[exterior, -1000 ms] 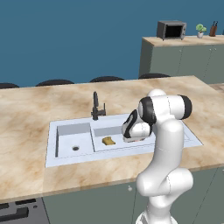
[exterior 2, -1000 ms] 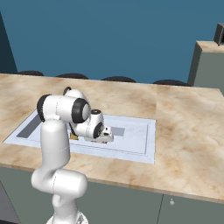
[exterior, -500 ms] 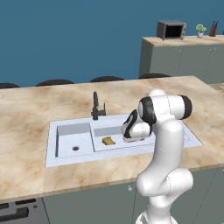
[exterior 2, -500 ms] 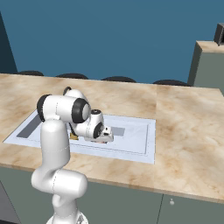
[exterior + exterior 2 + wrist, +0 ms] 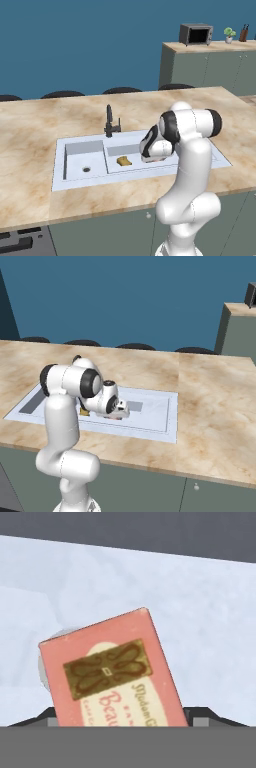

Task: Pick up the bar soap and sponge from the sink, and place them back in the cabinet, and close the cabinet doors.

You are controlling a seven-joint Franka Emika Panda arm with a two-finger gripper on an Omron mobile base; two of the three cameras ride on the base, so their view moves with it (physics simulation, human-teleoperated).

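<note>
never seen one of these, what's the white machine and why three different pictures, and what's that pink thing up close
The white machine is a robot arm on a driving base, in a computer-rendered kitchen. Two pictures come from cameras on the base, behind the arm to its left and its right, looking down at a stone-patterned counter with a pale two-basin sink and a black faucet. The third comes from a camera on the hand itself, which is lowered into the longer basin. The pink thing is the bar soap, lying on the sink floor right at the hand; whether it is gripped cannot be told. The yellow-brown block nearby is the sponge, lying untouched in the same basin.
</note>
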